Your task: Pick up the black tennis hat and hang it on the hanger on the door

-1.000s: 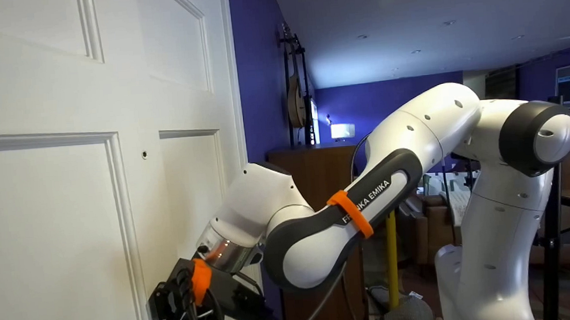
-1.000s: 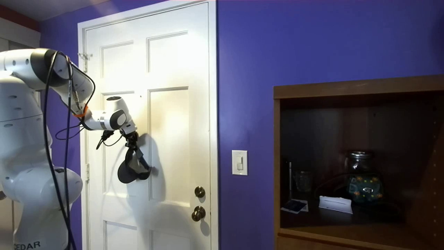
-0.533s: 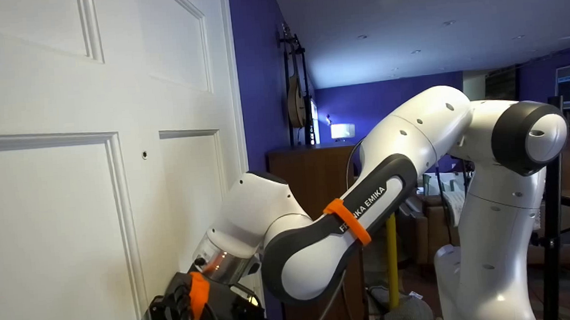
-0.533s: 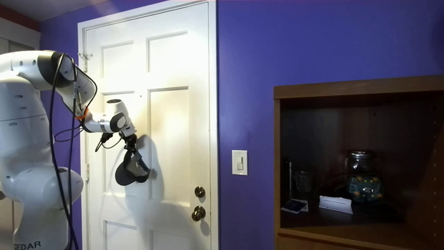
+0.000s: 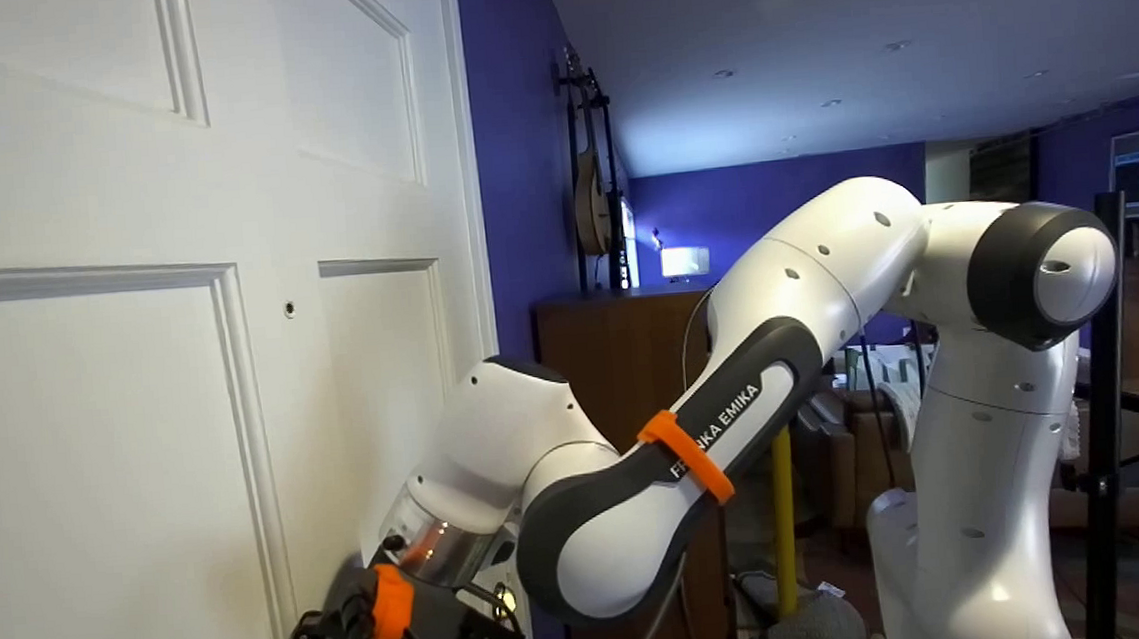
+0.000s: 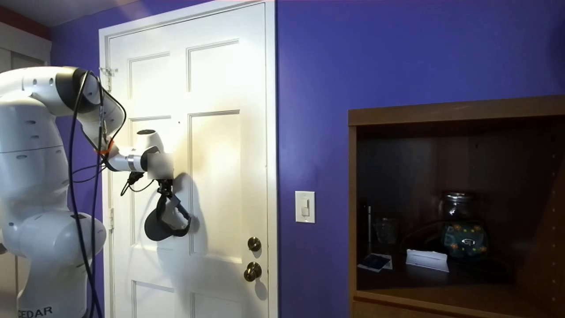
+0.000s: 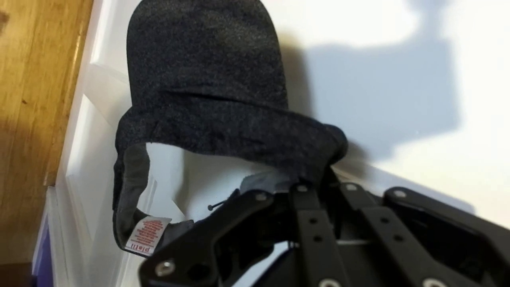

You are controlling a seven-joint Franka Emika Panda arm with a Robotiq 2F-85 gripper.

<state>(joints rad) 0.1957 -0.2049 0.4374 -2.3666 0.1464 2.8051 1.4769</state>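
The black tennis hat (image 7: pixel 207 59) hangs from my gripper (image 7: pixel 324 185), which is shut on its band near the strap opening. In an exterior view the hat (image 6: pixel 158 225) hangs below the gripper (image 6: pixel 167 198), close in front of the white panelled door (image 6: pixel 216 176). Brim down, its opening faces partly sideways. In the wrist view the hanger (image 7: pixel 211 207), a thin dark peg with a round head, shows through the hat's opening, left of the fingers (image 7: pixel 303 199). Its base is hidden by the gripper. The hanger is hidden in both exterior views. The hat is out of view in an exterior view holding the door (image 5: pixel 87 443).
A small dark dot (image 6: pixel 178 122) sits higher on the door, also visible in an exterior view (image 5: pixel 289 309). Brass knobs (image 6: pixel 253 271) are at the door's lower right. A brown cabinet (image 6: pixel 353 198) stands further right. Black cables (image 6: pixel 75 176) hang along the arm.
The arm has moved down along the door, carrying the hat slightly down and to the left in an exterior view. The hat stays in the gripper.
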